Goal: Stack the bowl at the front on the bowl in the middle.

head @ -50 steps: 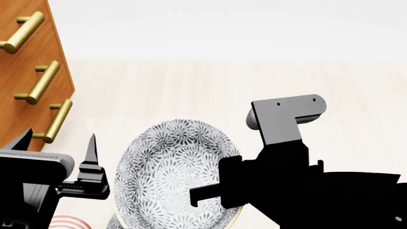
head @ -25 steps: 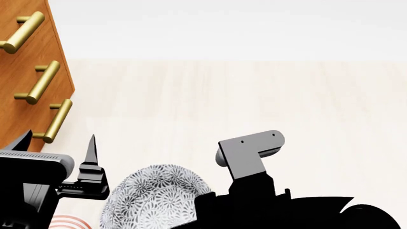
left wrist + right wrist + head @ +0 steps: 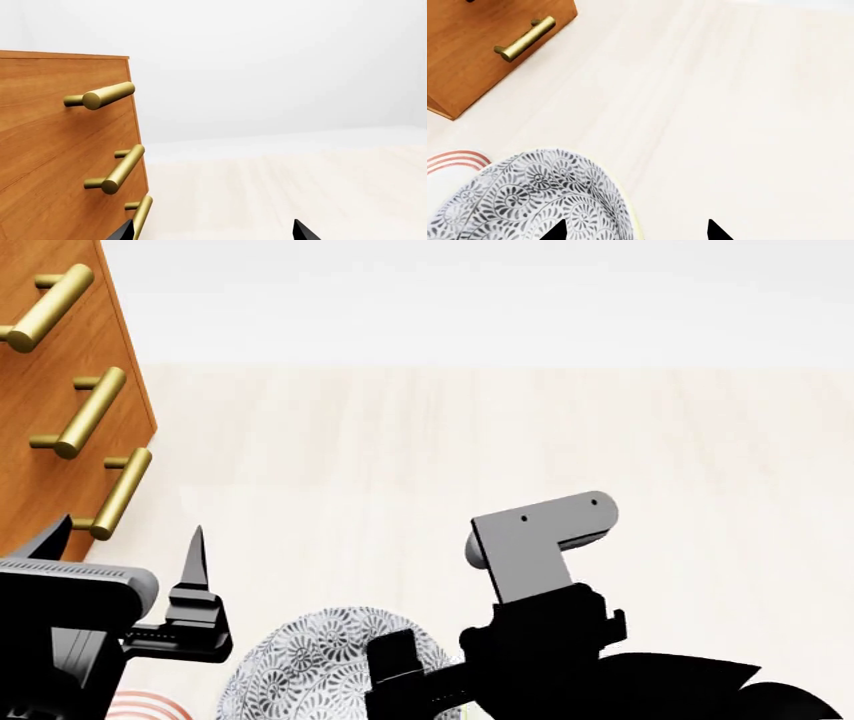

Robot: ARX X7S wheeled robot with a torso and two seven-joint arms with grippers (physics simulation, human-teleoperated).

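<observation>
A deep grey-and-white floral bowl with a pale-yellow rim [image 3: 314, 670] sits low at the bottom edge of the head view; it is the bowl at the front. My right gripper [image 3: 414, 685] stands open, its two black fingertips wide apart astride the bowl's rim [image 3: 632, 227] without pinching it. What the bowl rests on is cut off by the frame edge, so the bowl in the middle is hidden. My left gripper [image 3: 123, 545] is open and holds nothing, off to the left beside the drawer chest, with its fingertips [image 3: 301, 231] over bare tabletop.
A wooden drawer chest [image 3: 54, 390] with brass bar handles [image 3: 110, 95] stands at the left. A red-ringed white plate [image 3: 454, 160] lies beside the bowl, also peeking in at the head view's bottom left [image 3: 140, 705]. Pale wood tabletop [image 3: 534, 430] stretches beyond.
One second ago the right gripper held the bowl up, tilted. It then came down with it. Now the arm has risen slightly while the bowl stays low.
</observation>
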